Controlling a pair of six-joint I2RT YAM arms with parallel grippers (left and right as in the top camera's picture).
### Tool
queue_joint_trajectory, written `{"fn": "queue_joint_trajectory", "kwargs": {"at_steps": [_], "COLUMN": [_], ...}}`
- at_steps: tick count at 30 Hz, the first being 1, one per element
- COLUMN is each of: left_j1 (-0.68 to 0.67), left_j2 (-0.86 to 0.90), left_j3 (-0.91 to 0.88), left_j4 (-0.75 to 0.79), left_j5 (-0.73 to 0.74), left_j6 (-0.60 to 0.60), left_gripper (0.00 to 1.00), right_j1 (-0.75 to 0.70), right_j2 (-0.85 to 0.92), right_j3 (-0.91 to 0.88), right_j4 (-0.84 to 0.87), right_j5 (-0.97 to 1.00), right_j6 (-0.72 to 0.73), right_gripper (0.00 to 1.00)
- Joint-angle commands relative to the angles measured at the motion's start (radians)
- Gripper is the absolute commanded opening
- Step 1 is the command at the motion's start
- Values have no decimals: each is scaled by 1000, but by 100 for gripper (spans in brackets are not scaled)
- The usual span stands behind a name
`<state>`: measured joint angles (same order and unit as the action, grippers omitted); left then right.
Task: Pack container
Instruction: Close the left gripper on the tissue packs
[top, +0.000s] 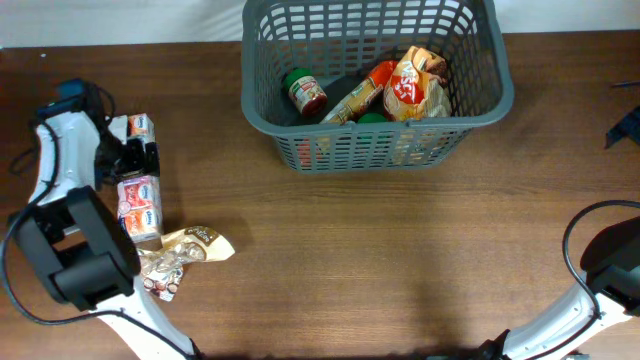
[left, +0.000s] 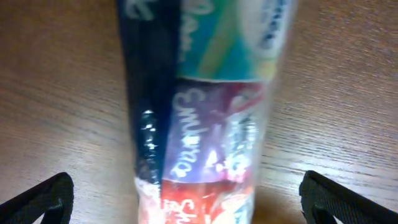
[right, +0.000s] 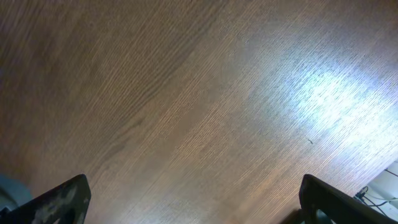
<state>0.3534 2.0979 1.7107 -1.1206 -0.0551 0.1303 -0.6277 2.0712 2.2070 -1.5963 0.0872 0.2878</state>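
Straddling snack multipack (left: 205, 124) with left jaws released, its length running twelve to six between them. Hanging right jaws released over counter (right: 186, 93). Finding container (top: 350, 148) toward two o'clock from left jaws.

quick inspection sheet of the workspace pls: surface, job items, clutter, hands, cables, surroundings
surface: brown wood table, no spills seen
job's things: grey basket holding jar, snack bag, tube pack; multipack and gold wrapper lie outside, left
clutter: nothing seen
hands: left hand open astride multipack; right hand open over bare table
cables: black loop at the right
surroundings: white backdrop behind table
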Motion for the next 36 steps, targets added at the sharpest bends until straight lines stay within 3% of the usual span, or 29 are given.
{"fn": "queue_joint_trajectory", "kwargs": {"at_steps": [1,23,36], "left_j1": [-20,-12,29], "left_j2": [16,108,111], "left_j3": [-7,-7,-9], "left_j4": [6,50,106], "left_j5": [-40,-34,67], "left_j6": [-13,-9,-9], "left_gripper": [99,99,99], "right_j1": [-2,-2,-2], "right_j2": [-4,-4,-4], "right_j3": [-5,-5,-5], "right_j4": [0,0,0], "right_j5": [2,2,2], "right_j6": [9,9,9], "right_gripper": [99,99,99]}}
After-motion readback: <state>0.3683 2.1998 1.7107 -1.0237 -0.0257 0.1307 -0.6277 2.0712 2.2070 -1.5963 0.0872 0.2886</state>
